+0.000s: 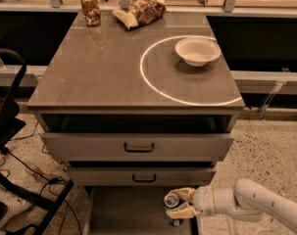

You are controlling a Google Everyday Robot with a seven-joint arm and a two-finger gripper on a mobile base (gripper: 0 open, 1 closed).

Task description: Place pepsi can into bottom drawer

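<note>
We see the gripper (pixel 180 203), smooth cream plastic, low at the near right, clasping the pepsi can (pixel 171 200) of shiny metal over the bottom drawer (pixel 123 210), matt grey inside; the countertop (pixel 104 67) looks smooth and faintly glossy.

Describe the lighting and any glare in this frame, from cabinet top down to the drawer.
Camera view: a bright light ring glares on the cabinet top, with the bowl inside it; the glossy top mirrors the jar at its back edge; the bottom drawer lies in dim shade, where the gripper, low right, grips the pepsi can.
</note>
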